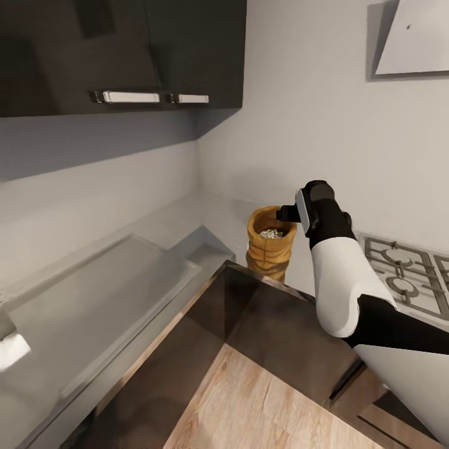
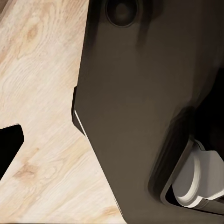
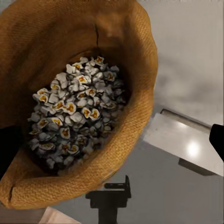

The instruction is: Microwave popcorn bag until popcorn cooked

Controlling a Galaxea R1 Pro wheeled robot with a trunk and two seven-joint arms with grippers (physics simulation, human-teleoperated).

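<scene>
The mustard-yellow popcorn bag (image 1: 269,248) stands upright on the grey steel countertop (image 1: 181,218), in the corner near the wall. Its mouth is open on a heap of whitish popcorn (image 1: 271,234). My right gripper (image 1: 287,214) hangs at the bag's rim on the hob side, with a dark finger reaching over the edge. In the right wrist view the bag (image 3: 133,116) and popcorn (image 3: 72,112) loom close. The gripper (image 3: 112,149) is open, with its fingers at the two sides of that picture. The microwave is out of view.
A gas hob (image 1: 405,274) lies right of the bag, with a white hood (image 1: 415,37) above it. Dark wall cabinets (image 1: 125,50) hang over the worktop's recessed left part (image 1: 112,280). Glossy dark cabinet fronts (image 1: 280,330) drop to the wood floor (image 1: 262,405). The left wrist view shows floor (image 2: 42,93) and my dark body (image 2: 135,116).
</scene>
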